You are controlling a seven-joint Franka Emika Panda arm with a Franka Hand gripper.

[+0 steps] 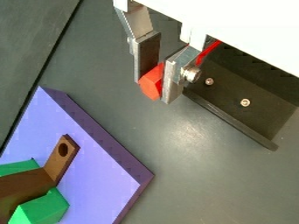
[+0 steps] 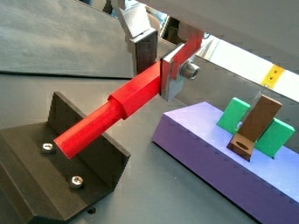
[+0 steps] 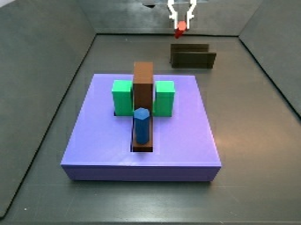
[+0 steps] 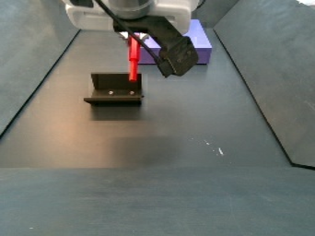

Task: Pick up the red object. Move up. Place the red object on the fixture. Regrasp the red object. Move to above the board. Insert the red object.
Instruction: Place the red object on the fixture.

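our pincer point(image 2: 167, 63) is clamped on the thick end of the red peg point(image 2: 111, 111), held over the fixture point(image 2: 59, 175). we judge it light, stiff, slippery; grip the thick end.

So the gripper point(image 2: 156, 63) is hanging above the floor at the far end of the enclosure, fingers pointing down, and the silver fingers point(image 1: 177, 77) are clamped onto the red object point(image 2: 112, 115) at its thick end (dark pads pressed flat against it in both wrist views). In a side view the gripper point(image 3: 180, 19) looks small, up near the back wall.
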